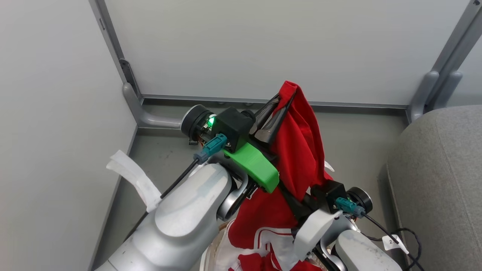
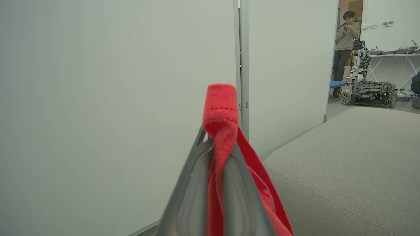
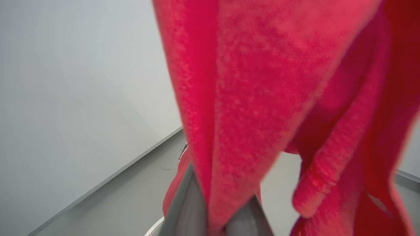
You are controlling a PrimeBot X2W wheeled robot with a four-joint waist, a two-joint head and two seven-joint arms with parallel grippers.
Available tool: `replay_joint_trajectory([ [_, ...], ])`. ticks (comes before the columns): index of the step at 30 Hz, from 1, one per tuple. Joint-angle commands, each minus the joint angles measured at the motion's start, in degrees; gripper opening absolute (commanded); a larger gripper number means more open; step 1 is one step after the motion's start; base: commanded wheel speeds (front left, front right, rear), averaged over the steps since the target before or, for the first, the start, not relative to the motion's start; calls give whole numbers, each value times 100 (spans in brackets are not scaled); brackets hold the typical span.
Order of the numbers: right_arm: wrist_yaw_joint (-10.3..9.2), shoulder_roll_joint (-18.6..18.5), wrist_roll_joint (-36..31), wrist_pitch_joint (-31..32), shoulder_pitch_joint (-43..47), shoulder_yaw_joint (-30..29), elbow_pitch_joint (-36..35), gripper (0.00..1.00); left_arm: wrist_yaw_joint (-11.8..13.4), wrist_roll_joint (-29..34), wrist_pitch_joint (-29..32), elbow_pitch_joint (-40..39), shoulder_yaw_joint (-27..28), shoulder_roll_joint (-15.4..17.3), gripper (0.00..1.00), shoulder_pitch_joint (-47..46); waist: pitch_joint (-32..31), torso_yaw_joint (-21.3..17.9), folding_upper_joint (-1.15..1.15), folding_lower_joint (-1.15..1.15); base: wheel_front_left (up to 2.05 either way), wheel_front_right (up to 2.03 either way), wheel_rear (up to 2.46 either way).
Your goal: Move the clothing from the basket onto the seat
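Closest to the robot's body, the right gripper (image 3: 215, 213) is clamped shut on a lower fold of the clothing (image 1: 297, 150). Farther out and higher, the left gripper (image 1: 280, 101) pinches the red hem tight, so the garment hangs lifted between both arms. The seat (image 1: 437, 177) lies well apart on the right.

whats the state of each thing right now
clothing, one red piece lifted and hanging, more lying below it
left pincer, shut on the clothing's top edge
right pincer, shut on the clothing lower down
basket, holding red and white fabric
seat, nothing on the part that shows
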Motion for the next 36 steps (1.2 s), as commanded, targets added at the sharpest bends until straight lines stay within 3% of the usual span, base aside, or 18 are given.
replay_joint_trajectory([
  [1,-4,-32,-18,-13,129,-55,-3,0,26,9,-1,76,70,8,65,125,51,-178,0,0,0,0,0],
  [2,-4,-32,-38,-13,172,-78,-22,0,27,55,0,136,125,8,100,161,64,-276,0,0,0,0,0],
  [11,-4,-30,-160,-14,561,-425,-387,0,-82,740,0,632,711,51,100,724,264,-1376,0,0,0,0,0],
  [23,-4,-27,-219,-14,813,-920,-885,0,-453,1364,0,268,1650,52,100,1806,525,-3270,0,0,0,0,0],
  [27,-4,-75,-226,-14,868,-1073,-1006,0,-498,1483,0,118,1860,39,100,2063,605,-3639,0,0,0,0,0],
  [36,-4,-524,-413,-14,679,-1447,-1322,0,-528,1474,0,-129,1853,51,100,2300,971,-3815,0,0,0,0,0],
])
